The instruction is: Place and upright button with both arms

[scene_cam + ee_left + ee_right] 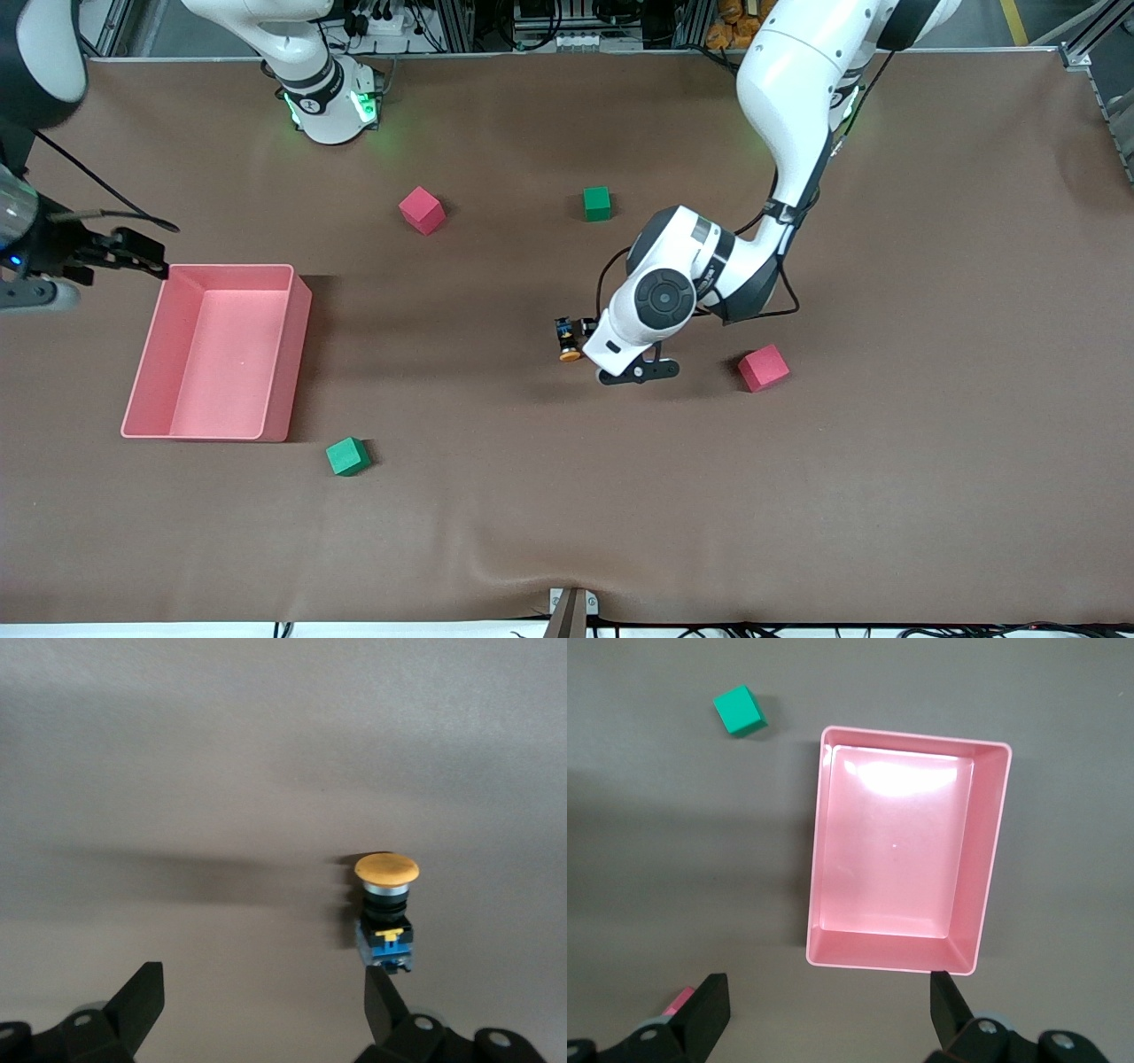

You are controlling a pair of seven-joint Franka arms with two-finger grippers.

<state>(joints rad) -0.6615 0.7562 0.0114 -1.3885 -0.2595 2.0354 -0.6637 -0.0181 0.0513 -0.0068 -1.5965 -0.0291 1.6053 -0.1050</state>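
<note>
The button (566, 341) lies on its side on the brown table near the middle, its orange cap turned toward the front camera and its black-blue body (386, 935) farther off. My left gripper (266, 990) hangs low just beside it, open. One fingertip (381, 997) stands close to the base of the button's body, and nothing is between the fingers. My right gripper (152, 256) is up in the air at the right arm's end of the table, over the edge of the pink bin (994, 859). It stands open (828, 994) and empty.
The pink bin (285, 354) sits toward the right arm's end. Pink cubes (422, 210) (763, 368) and green cubes (597, 203) (347, 456) are scattered over the table. One pink cube lies close beside the left arm's hand.
</note>
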